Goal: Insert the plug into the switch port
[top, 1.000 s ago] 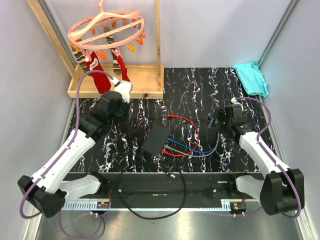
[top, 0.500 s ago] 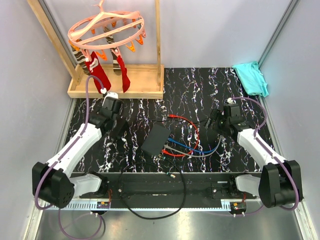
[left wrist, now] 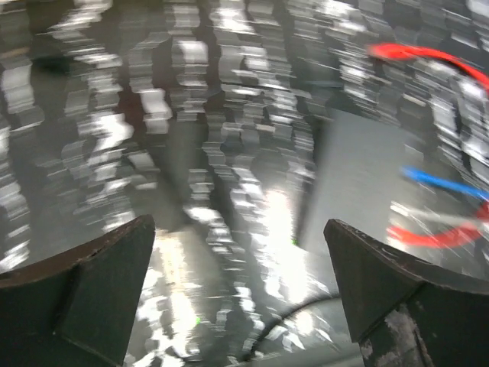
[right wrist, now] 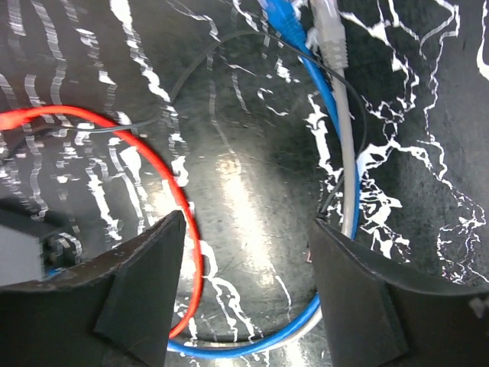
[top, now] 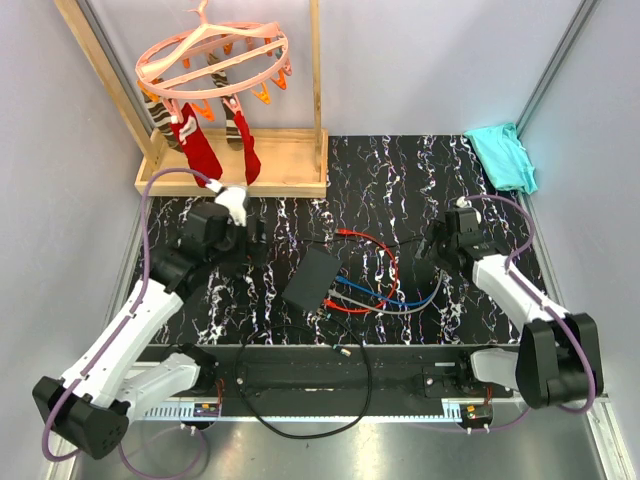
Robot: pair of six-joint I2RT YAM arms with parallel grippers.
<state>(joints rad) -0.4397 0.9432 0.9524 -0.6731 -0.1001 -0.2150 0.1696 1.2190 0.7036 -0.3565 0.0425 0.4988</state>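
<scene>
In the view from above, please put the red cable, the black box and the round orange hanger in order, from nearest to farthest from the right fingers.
1. Red cable, just left of the right fingers.
2. Black box, further left, at mid-table.
3. Orange hanger, far back on the left, over the wooden frame.

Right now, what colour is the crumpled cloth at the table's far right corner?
The crumpled cloth is teal; top external view.

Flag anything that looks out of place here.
Red, blue and grey cables lie tangled beside the black box, which sits askew mid-table. A teal cloth lies crumpled at the far right corner.
</scene>
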